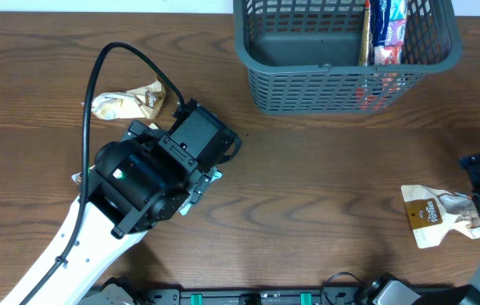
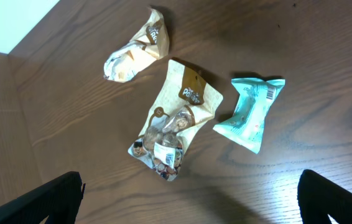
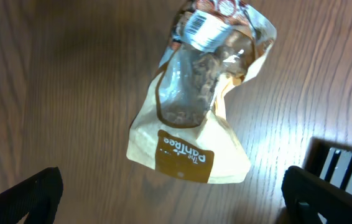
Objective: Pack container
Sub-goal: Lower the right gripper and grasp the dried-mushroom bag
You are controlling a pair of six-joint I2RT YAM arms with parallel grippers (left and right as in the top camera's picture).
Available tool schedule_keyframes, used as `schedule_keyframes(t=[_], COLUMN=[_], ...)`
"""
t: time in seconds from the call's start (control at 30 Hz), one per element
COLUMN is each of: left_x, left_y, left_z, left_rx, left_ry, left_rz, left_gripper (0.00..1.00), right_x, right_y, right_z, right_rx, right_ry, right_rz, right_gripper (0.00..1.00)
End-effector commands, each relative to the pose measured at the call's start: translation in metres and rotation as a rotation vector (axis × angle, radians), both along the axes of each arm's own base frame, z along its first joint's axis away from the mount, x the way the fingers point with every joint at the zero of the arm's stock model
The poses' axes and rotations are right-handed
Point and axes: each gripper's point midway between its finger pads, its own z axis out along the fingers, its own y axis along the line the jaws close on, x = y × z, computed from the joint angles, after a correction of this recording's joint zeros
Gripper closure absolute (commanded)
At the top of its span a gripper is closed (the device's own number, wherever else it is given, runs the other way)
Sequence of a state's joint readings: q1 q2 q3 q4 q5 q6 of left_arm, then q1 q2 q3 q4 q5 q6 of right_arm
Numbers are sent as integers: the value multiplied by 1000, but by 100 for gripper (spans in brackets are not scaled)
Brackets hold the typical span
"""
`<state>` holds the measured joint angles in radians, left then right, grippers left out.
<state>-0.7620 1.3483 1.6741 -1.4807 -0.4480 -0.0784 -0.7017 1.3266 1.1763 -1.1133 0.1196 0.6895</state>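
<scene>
Left claw (image 2: pixel 191 202): fully spread, with a dark finger (image 2: pixel 55 199) at each lower corner of the left wrist view and nothing held between them. The left claw hangs above the wooden surface (image 1: pixel 325 186) without touching it. Three items lie below it:
- a tan pouch (image 2: pixel 176 124) with a clear window and a brown label;
- a teal packet (image 2: pixel 250 112) just beside that pouch on its label side;
- a crumpled packet (image 2: pixel 135 50), tan, near the pouch's label end but apart from it.

The right claw (image 3: pixel 176 196) is also spread to its full width and grips nothing. A second pouch (image 3: pixel 198 99) of the same kind lies flat on the surface beneath it. Its brown label end is nearer the claw and its barcode end is farther off. In the overhead view this pouch sits at the right edge of the surface, partly covered by the right arm.

The container (image 1: pixel 342 85) stands upright at the far side of the surface, right of centre, with its far rim cut off by the frame. Several packets (image 1: pixel 384 30) stand on edge at its right end, and its solid floor shows in the left part. It is well apart from both claws.

The left arm (image 1: pixel 138 186) hides the tan pouch and the teal packet in the overhead view. A black cable (image 1: pixel 96 76) loops from the arm.
</scene>
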Motion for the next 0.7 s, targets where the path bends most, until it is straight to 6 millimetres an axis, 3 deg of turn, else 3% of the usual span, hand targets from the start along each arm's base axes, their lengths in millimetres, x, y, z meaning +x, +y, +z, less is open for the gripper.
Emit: schedule_keyframes(t=[0.0, 0.23, 0.67], left_x=[2, 2, 5], left_y=[1, 1, -3], left_z=[1, 1, 2], left_rx=[-2, -3, -18], left_ry=[-5, -5, -21], left_rz=[13, 13, 13], left_gripper=[1, 1, 1], right_x=[-6, -30, -18], right_y=[-9, -39, -27], right_z=[1, -6, -87], right_rx=[33, 58, 216], right_ry=[-61, -100, -133], right_rz=[-58, -160, -114], right_gripper=[1, 1, 1])
